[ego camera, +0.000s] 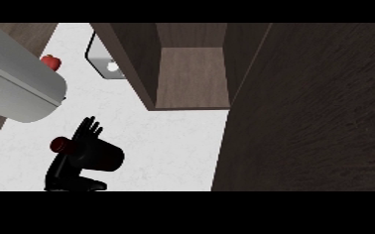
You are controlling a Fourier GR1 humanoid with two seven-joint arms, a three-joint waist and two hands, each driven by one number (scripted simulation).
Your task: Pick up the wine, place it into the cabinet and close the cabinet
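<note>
In the head view, take the cabinet as your landmark: it stands open, its bare wooden shelf facing you, and its door swings out as the big dark panel on the cabinet's right. The wine is below and to the left of the cabinet, well apart from its opening, lying tilted with its red cap pointing away from the cabinet. You have a hand on it: the fingers fan up over the bottle near the neck while the rest of the hand is beside the dark body, so it reads as still open around the bottle, and from the forearm coming in on that side I judge it the left. The right hand is not visible. Left of the cabinet, a red apple and a white dish sit on the counter. From here, the likeliest trouble is the carry: with the bottle tilted, its base or neck could clip the cabinet's front edge or side wall. A sweeping forearm could also knock the apple. The door is close to your path too.
</note>
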